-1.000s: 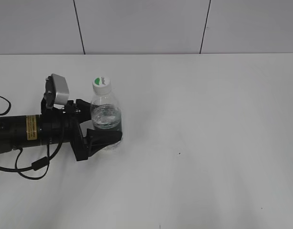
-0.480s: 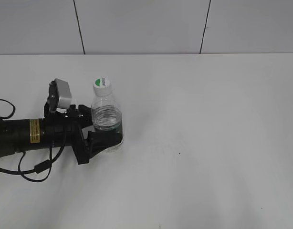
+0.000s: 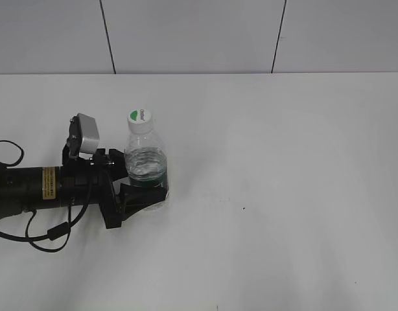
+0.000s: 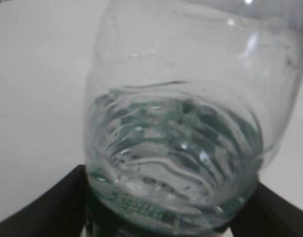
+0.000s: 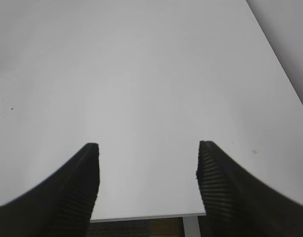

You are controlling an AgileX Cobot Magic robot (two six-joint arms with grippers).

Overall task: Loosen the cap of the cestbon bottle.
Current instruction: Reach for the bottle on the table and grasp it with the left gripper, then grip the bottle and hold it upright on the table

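The cestbon bottle [image 3: 146, 162] stands upright on the white table, left of the middle. It is clear, partly filled with water, and has a dark green label band low down. Its white cap [image 3: 139, 119] with a green half-circle sits on top, untouched. My left gripper [image 3: 144, 188] reaches in from the left, and its black fingers [image 3: 131, 197] are closing around the bottle's lower body. The left wrist view is filled by the bottle [image 4: 176, 128], with a dark finger [image 4: 62, 202] at each lower corner. My right gripper [image 5: 147, 163] is open and empty over bare table; it does not show in the exterior view.
The table [image 3: 283, 194] is white, with a white panelled wall [image 3: 186, 32] behind it. A black cable [image 3: 46, 234] loops beside the left arm. The right wrist view shows the table's edge [image 5: 141, 216] just under the open fingers.
The left arm has slid a little to the right and toward the front with the bottle. The bottle is still upright.
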